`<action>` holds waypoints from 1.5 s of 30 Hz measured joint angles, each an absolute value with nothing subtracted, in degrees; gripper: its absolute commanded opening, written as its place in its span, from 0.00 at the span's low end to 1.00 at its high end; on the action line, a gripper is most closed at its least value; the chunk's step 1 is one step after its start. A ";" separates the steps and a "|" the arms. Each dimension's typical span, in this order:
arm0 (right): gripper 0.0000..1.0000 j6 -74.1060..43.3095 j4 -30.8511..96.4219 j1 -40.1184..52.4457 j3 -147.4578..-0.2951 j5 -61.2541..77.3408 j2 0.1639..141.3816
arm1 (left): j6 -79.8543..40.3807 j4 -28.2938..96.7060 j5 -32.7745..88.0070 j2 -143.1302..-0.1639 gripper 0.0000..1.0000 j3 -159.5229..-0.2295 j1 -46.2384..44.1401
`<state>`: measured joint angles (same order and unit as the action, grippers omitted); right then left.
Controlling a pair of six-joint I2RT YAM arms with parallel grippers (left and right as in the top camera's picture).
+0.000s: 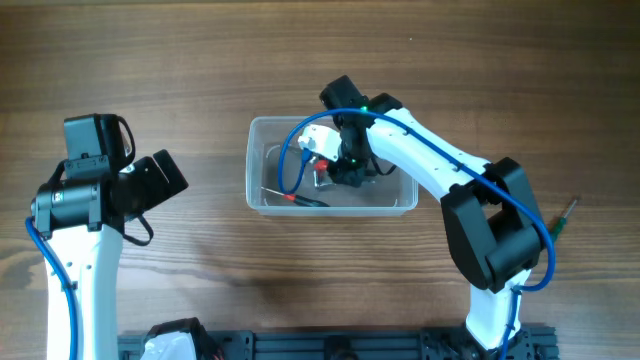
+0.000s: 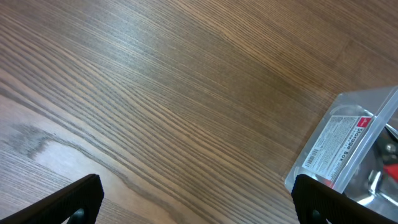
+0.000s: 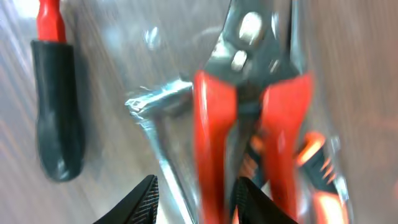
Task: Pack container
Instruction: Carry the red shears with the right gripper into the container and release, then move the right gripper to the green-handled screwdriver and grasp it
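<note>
The clear plastic container (image 1: 256, 130) stands at the table's middle; its labelled corner shows at the right of the left wrist view (image 2: 348, 140). My right gripper (image 1: 347, 166) reaches down inside it. In the right wrist view its fingers (image 3: 198, 198) are apart, straddling one red handle of the pliers (image 3: 214, 118) and a silver tool (image 3: 163, 134), with a gap on the left side. A black-and-red screwdriver (image 3: 56, 112) lies in the tub beside them (image 1: 305, 200). My left gripper (image 1: 160, 180) is open and empty over bare wood (image 2: 199, 199), left of the container.
A green-handled tool (image 1: 565, 215) lies on the table at the far right, outside the container. A blue cable (image 1: 290, 160) loops from the right arm over the tub. The arms' dark base rail (image 1: 330, 345) runs along the front edge.
</note>
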<state>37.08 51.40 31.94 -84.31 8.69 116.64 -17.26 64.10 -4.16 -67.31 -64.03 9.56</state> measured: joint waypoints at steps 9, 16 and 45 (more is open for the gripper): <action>0.84 18.90 49.82 30.65 -86.98 -0.84 96.40 | -17.26 64.05 -4.16 -67.31 1.00 -64.03 9.56; 0.99 -12.16 59.94 11.66 -89.76 -11.84 77.43 | -17.26 63.77 -4.01 -67.31 1.00 -64.03 9.56; 1.00 -23.86 55.48 -35.09 -64.82 -3.38 93.08 | -16.60 62.78 -3.97 -67.31 1.00 -64.03 9.56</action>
<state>-23.86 55.48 -35.09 -64.82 -3.38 93.08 -16.60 62.78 -3.97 -67.31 -64.03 9.56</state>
